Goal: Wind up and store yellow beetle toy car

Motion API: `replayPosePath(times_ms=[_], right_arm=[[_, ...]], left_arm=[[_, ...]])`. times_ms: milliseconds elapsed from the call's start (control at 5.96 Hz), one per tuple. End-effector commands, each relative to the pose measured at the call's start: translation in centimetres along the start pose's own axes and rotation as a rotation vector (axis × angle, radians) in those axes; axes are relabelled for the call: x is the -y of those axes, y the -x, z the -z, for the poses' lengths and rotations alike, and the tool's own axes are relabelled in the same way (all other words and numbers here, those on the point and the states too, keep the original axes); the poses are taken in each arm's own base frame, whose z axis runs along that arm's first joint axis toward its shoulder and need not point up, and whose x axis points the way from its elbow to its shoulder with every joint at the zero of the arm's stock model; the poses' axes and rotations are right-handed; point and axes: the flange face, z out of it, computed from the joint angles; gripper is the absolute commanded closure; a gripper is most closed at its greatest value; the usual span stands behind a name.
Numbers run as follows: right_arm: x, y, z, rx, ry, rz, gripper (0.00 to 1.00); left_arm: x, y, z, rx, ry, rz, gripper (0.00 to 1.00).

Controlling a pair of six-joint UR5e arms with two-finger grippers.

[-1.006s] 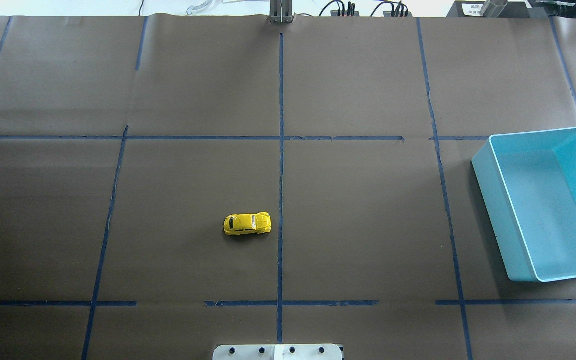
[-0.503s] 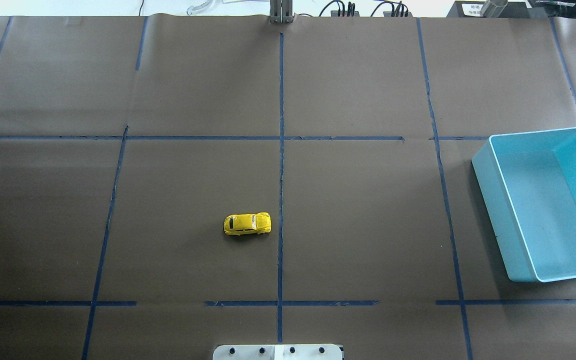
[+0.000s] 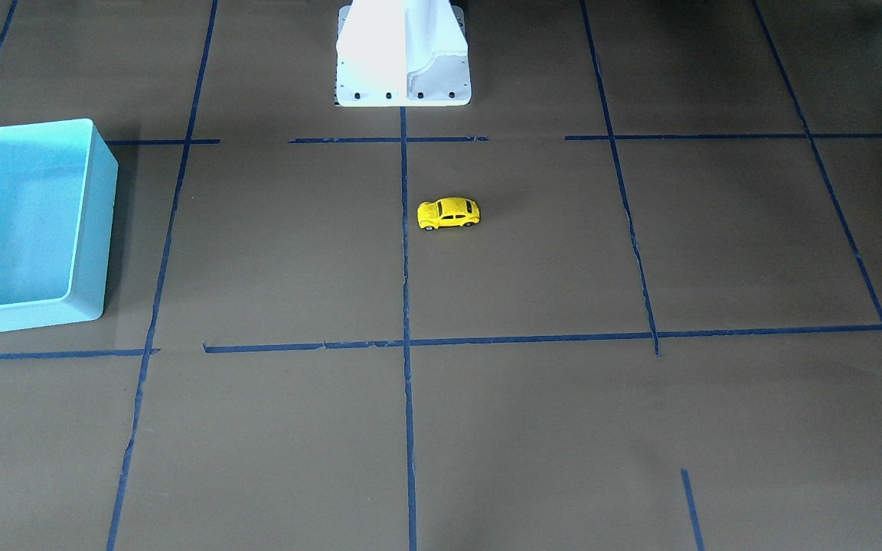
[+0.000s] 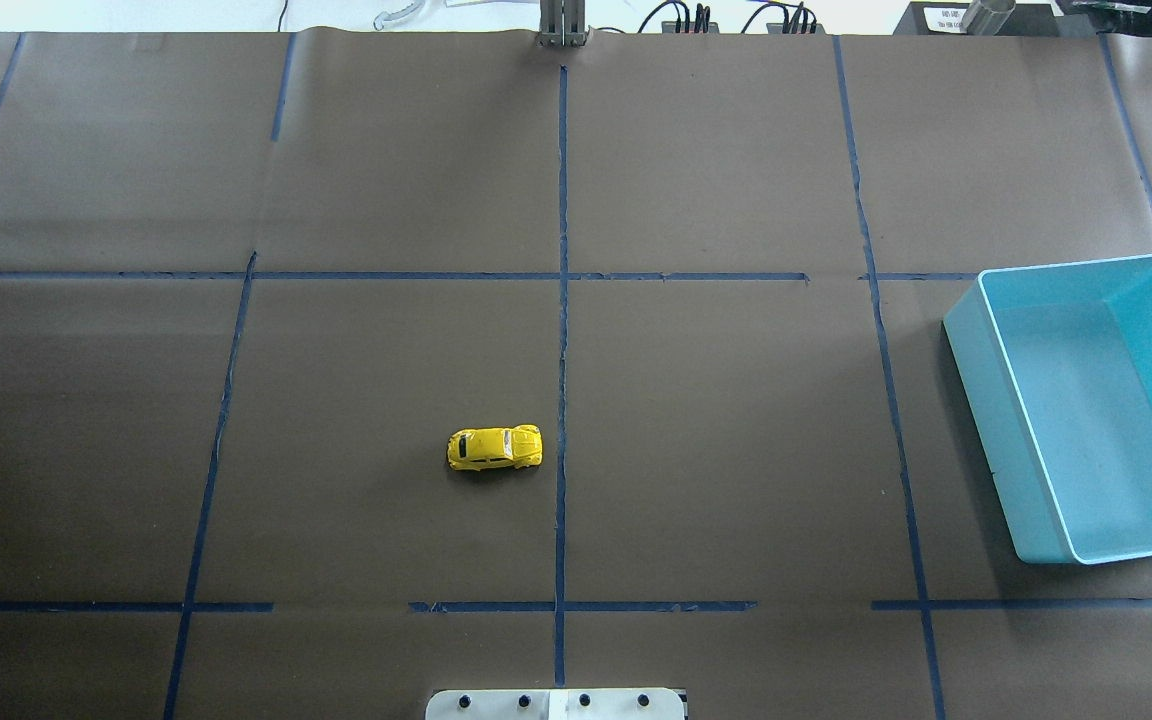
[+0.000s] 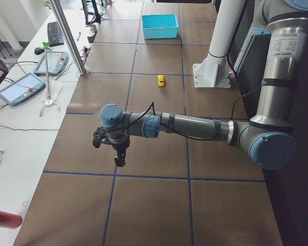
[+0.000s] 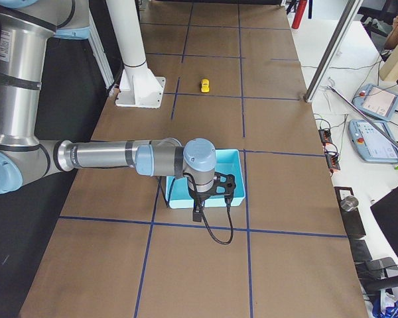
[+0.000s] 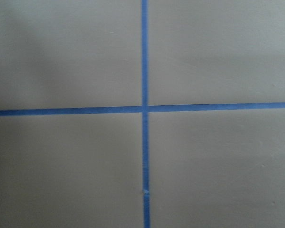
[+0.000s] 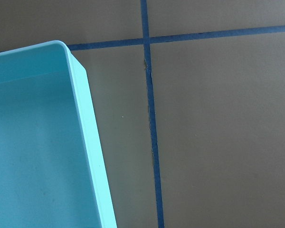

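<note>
The yellow beetle toy car [image 4: 495,448] stands on its wheels on the brown paper, just left of the centre tape line and well apart from both arms. It also shows in the front view [image 3: 449,213] and small in both side views [image 5: 160,80] [image 6: 204,85]. The turquoise bin [image 4: 986,420] is empty at the table's right edge. My left gripper [image 5: 109,151] hangs over the table's left end, far from the car. My right gripper [image 6: 212,199] hangs over the paper past the bin's outer side. I cannot tell whether either is open or shut.
Blue tape lines [image 4: 562,300] divide the brown paper into a grid. The white robot base [image 3: 403,53] stands at the table's near-robot edge. The right wrist view shows the bin's rim [image 8: 88,137] at lower left. The left wrist view shows only a tape cross [image 7: 144,108].
</note>
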Motion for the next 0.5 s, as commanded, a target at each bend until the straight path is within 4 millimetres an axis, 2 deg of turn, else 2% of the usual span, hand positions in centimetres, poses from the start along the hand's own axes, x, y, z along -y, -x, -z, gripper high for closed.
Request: replayPosePath(times_ms=[0,168,335], right_arm=[[-0.1,0.4,0.1,0.034,0.001,0.004,0.0],[-0.1,0.1,-0.1,0.029,0.004,0.001,0.0],[-0.1,-1.4,-1.5,0.021,0.032,-0.025,0.0]], left_arm=[[2.2,-10.0,-0.7,-0.023,0.0,-0.19,0.0],[2.6,-16.8,-1.1,-0.044,-0.001,-0.315,0.0],[3.8,-23.6,-1.9,-0.075,0.003,-0.429,0.0]])
